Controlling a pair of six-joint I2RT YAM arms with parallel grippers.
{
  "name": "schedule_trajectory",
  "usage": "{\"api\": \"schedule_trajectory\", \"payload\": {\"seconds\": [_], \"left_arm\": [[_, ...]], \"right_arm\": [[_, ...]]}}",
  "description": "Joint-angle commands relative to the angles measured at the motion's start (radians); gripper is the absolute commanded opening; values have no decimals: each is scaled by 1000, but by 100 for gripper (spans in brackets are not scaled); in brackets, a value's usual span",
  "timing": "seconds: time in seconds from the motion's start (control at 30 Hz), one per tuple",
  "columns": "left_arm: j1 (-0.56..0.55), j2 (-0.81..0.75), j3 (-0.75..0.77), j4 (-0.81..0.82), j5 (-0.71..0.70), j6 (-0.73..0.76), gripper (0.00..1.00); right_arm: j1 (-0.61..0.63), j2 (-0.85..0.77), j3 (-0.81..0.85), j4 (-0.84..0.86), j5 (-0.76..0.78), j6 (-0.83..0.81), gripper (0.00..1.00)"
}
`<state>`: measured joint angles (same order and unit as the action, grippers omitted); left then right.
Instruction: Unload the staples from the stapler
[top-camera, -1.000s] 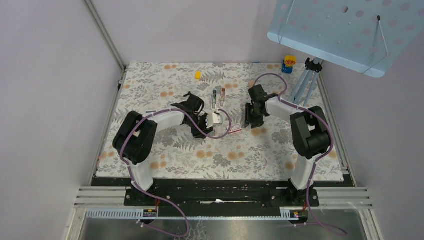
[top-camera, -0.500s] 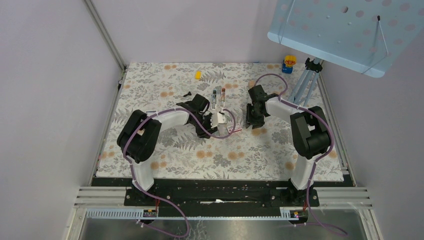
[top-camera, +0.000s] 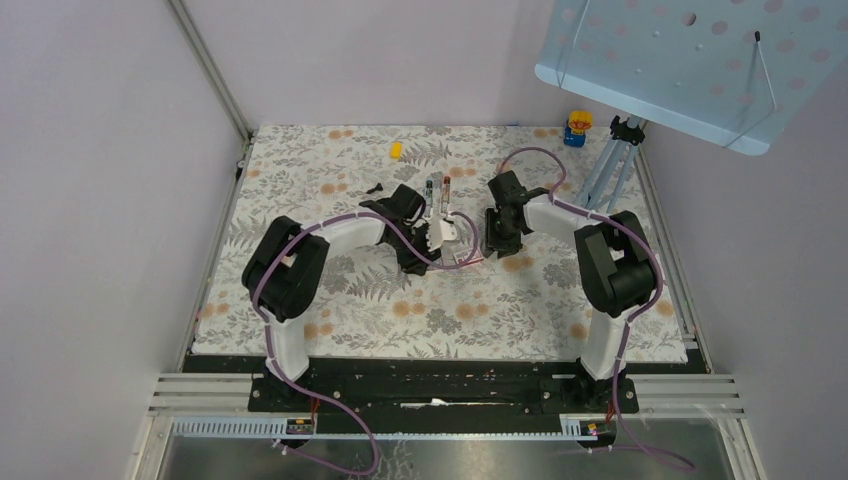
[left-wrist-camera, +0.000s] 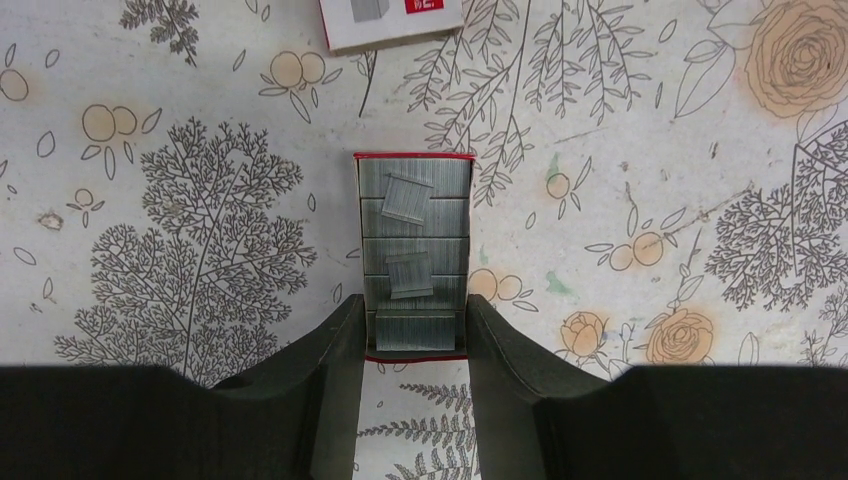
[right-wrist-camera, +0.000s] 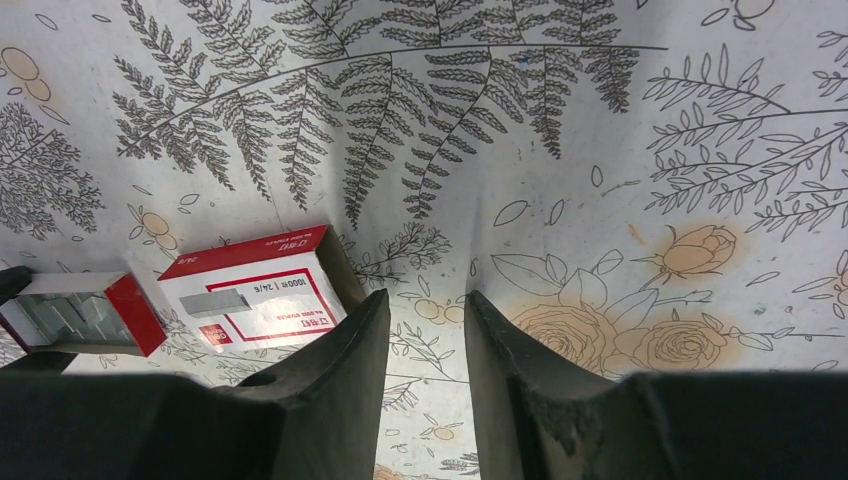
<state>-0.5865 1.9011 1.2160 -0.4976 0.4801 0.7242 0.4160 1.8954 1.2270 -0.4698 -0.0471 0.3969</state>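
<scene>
Two slim tubes lie at the back middle of the floral mat, beyond both grippers. My left gripper (top-camera: 443, 232) is shut on the near end of an open red-edged staple tray (left-wrist-camera: 413, 240) full of grey staple strips; its fingers (left-wrist-camera: 345, 350) press both sides of the tray. The red and white staple box sleeve (left-wrist-camera: 390, 20) lies just beyond the tray. My right gripper (top-camera: 495, 238) is open and empty over the mat (right-wrist-camera: 560, 150); in its wrist view (right-wrist-camera: 427, 320) the sleeve (right-wrist-camera: 255, 290) and tray (right-wrist-camera: 75, 315) lie to its left.
A small yellow piece (top-camera: 396, 150) and a tiny black bit (top-camera: 375, 188) lie on the mat at the back left. A yellow and blue toy (top-camera: 578, 125) and a tripod (top-camera: 610, 165) stand at the back right under a blue perforated panel (top-camera: 690, 60).
My left gripper has moved right and slightly farther with the staple tray in it. My right gripper has shifted a little to the left.
</scene>
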Motion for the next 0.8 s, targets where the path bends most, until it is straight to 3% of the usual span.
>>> {"api": "schedule_trajectory", "payload": {"seconds": [0.0,0.77], "left_arm": [[-25,79,-1,-89,-21,-26,37],[-45,146,84,-112,-73,-46,36]], "right_arm": [[12,26,23,-2,-8,-10,41],[29,26,20,37,-88,-30,40]]}}
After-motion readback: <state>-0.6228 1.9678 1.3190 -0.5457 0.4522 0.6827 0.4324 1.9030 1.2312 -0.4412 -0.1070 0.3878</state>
